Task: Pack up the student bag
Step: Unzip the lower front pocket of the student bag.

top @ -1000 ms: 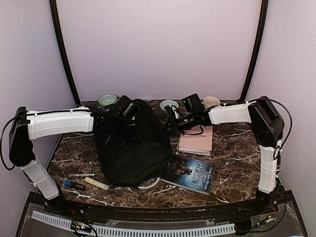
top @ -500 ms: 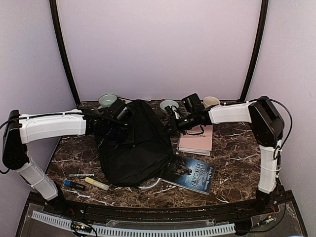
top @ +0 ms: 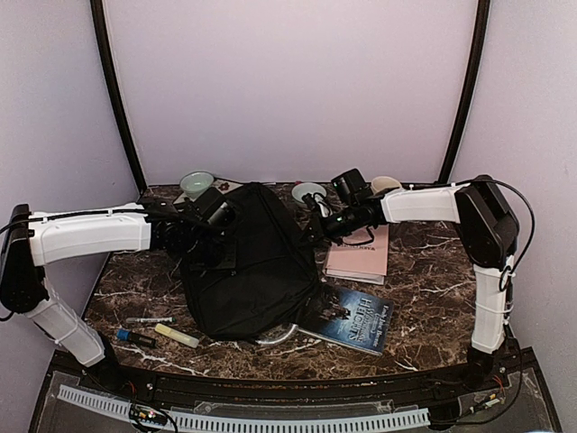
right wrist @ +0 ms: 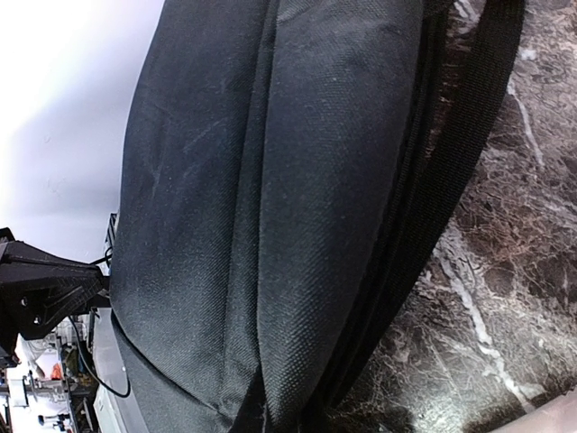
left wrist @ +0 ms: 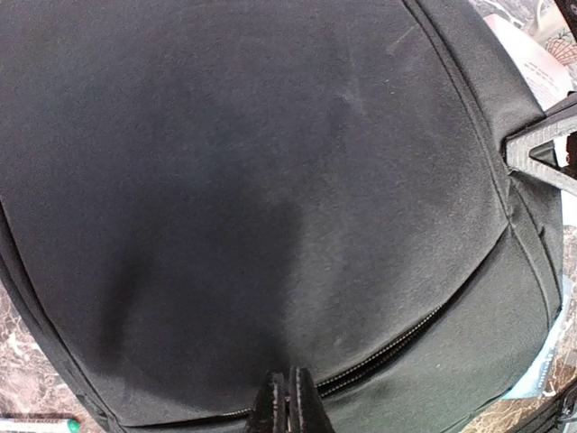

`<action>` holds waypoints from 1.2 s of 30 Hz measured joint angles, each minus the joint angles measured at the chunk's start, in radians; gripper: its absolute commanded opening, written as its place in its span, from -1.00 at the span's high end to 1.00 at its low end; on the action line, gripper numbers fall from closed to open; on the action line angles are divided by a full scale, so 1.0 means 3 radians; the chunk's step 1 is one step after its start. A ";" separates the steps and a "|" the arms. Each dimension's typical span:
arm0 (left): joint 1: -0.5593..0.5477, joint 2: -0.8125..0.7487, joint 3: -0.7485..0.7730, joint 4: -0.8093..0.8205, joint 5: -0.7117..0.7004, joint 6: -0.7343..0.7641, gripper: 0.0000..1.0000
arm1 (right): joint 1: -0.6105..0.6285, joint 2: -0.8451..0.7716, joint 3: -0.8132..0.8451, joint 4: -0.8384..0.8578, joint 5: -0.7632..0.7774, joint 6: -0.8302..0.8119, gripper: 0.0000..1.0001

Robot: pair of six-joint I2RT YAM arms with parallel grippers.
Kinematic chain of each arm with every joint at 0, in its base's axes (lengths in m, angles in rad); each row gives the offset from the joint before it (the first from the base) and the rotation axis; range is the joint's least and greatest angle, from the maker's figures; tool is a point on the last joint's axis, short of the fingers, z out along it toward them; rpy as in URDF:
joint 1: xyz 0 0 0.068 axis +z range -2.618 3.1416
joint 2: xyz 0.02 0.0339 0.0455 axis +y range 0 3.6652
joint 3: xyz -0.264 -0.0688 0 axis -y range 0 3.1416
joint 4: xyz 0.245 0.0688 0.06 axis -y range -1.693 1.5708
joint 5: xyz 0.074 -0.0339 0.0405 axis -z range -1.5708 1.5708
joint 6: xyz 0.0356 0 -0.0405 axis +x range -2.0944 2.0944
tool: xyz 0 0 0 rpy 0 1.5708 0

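Mostly filling the lower half of the overhead frame with dark, white-veined marble: the worktop (top: pixel 433 289). Lying on it at centre, a little left: the student bag (top: pixel 257 271), black and flat, bulging upward at its far end. Stretching in from the left edge of the frame and pinching the bag's zip line at the bottom of the wrist view with the left claw (left wrist: pixel 290 401), tips pressed together. Stretching in from the right and nipping the bag's upper right edge with the right claw (left wrist: pixel 523 149), likewise pressed together. Resting just right of the bag: a pink book (top: pixel 359 257); below that, touching the bag's lower right corner, a blue book (top: pixel 356 317). Standing along the back edge: a green cup (top: pixel 196 183), a pale cup (top: pixel 307 191), a cream cup (top: pixel 385 185). Lying at lower left, apart from the bag: a yellow marker (top: pixel 176 336) and a blue-capped pen (top: pixel 133 337).
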 measured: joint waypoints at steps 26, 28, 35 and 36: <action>0.0000 -0.0097 -0.0205 -0.0417 -0.0136 -0.0440 1.00 | -0.0004 0.0090 0.0106 -0.0251 0.0209 -0.0144 1.00; 0.0000 -0.0060 -0.0206 -0.0430 -0.0136 -0.0490 1.00 | -0.0004 0.0108 0.0106 -0.0257 0.0226 -0.0150 1.00; 0.0000 -0.0017 -0.0206 -0.0472 -0.0136 -0.0605 1.00 | -0.0005 0.0160 0.0106 -0.0263 0.0244 -0.0156 1.00; 0.0000 -0.0015 -0.0206 -0.0488 -0.0136 -0.0622 1.00 | -0.0005 0.0164 0.0106 -0.0263 0.0245 -0.0161 1.00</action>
